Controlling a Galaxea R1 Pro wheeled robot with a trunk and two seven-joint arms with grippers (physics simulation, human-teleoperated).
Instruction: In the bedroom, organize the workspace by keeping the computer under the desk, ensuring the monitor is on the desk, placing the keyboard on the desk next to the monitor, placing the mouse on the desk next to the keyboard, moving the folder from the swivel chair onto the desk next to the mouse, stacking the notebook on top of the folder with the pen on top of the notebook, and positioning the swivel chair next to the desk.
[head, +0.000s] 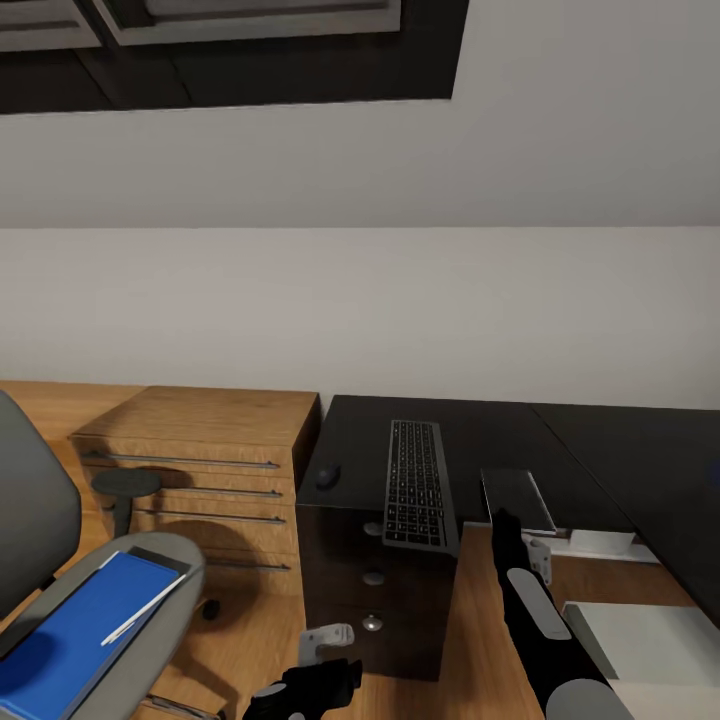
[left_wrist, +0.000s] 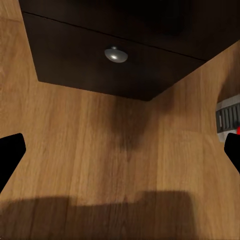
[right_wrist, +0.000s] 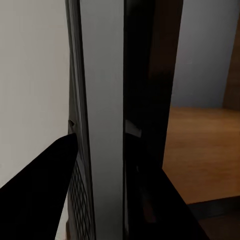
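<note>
The black desk (head: 600, 450) carries the dark keyboard (head: 415, 482), whose near end hangs over the desk's edge, and the small black mouse (head: 328, 475) to its left. The grey swivel chair (head: 150, 640) stands at the lower left, holding the blue folder (head: 80, 630) with the white pen (head: 140, 612) on it. A dark corner, perhaps the notebook (head: 152, 556), peeks out at the folder's far edge. My right gripper (head: 508, 522) clasps the monitor at the desk's edge. My left gripper (left_wrist: 120, 150) hangs open over the floor by the drawers (left_wrist: 116, 55). The monitor is in view.
A low light-wood cabinet (head: 200, 450) stands left of the desk, with the chair's black armrest (head: 125, 485) in front of it. A light-grey block (head: 645, 640) sits at the lower right. Light-wood floor (head: 480, 620) runs between the drawer unit and my right arm.
</note>
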